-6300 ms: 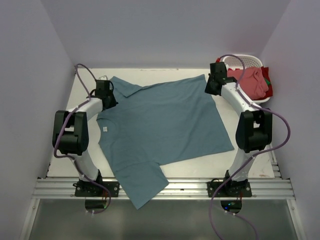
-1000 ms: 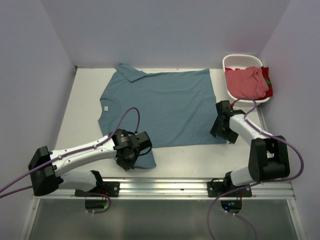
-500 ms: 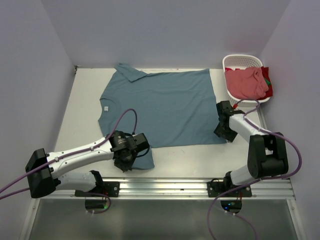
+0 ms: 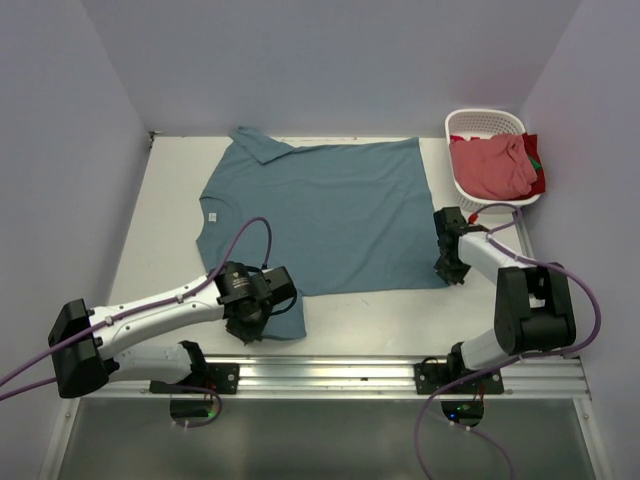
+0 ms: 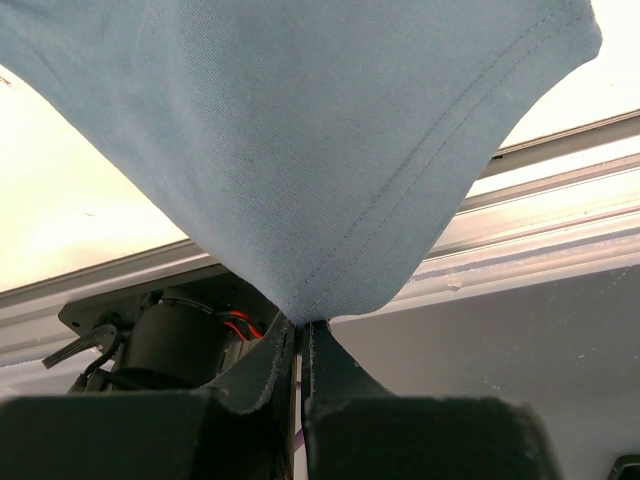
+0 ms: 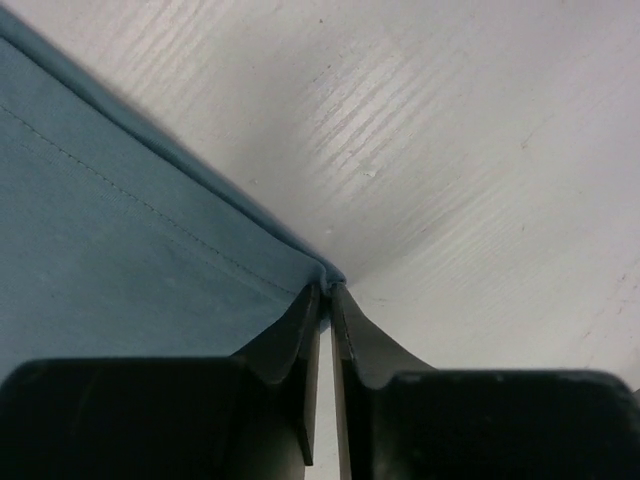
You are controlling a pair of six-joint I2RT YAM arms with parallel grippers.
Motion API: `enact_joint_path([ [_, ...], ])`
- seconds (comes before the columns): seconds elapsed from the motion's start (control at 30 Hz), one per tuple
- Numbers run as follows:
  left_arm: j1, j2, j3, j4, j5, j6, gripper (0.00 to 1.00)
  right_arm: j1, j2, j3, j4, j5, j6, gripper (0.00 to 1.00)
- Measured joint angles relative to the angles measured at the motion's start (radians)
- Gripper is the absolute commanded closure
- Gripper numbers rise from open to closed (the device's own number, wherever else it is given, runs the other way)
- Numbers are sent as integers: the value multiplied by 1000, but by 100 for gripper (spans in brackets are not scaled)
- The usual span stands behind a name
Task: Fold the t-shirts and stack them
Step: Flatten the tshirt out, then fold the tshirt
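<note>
Left gripper (image 5: pixel 300 325) and right gripper (image 6: pixel 325 290) clamped on the teal t-shirt (image 4: pixel 320 215), we are dragging its sleeve farther from the basket (image 4: pixel 480 118), beginning the fold.

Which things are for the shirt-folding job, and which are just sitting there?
For the job: teal t-shirt, pinched by left gripper and right gripper.
Just sitting there: white basket and the pink t-shirt in it; table.

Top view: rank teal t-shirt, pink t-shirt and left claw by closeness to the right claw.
1. The teal t-shirt, corner pinched in the right claw.
2. The pink t-shirt, in the basket, back right.
3. The left claw, far left.
</note>
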Motion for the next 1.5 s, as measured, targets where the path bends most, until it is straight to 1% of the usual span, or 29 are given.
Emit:
enact_joint_path([
  [0.07, 0, -5, 0, -3, 0, -2, 100, 0, 4, 0, 5, 0, -1, 95],
  [0.1, 0, -6, 0, -4, 0, -3, 100, 0, 4, 0, 5, 0, -1, 100],
  [0.33, 0, -15, 1, -13, -29, -19, 100, -3, -8, -4, 5, -8, -2, 100],
  [0.47, 1, -32, 6, -13, -83, -32, 100, -8, -79, -24, -5, -29, -4, 100],
  [0.57, 24, -31, 6, 1, -127, -32, 100, -8, -137, -13, -17, -33, -10, 100],
  [0.77, 164, 0, 14, 63, -220, -7, 100, -10, -154, 50, -31, -45, -31, 100],
  [0.87, 219, 34, 55, 84, -287, 11, 100, -10, -135, 75, -30, -52, -42, 100],
  [1.0, 281, 92, 151, 130, -362, 54, 100, -10, -83, 110, -27, -54, -55, 100],
  [1.13, 373, 158, 236, 195, -412, 117, 100, -10, -32, 155, -27, -54, -66, 100],
  [1.33, 488, 272, 290, 270, -468, 198, 100, -10, 60, 272, -27, -53, -80, 100],
  [1.5, 569, 348, 324, 320, -489, 260, 100, -10, 144, 385, -27, -50, -95, 100],
])
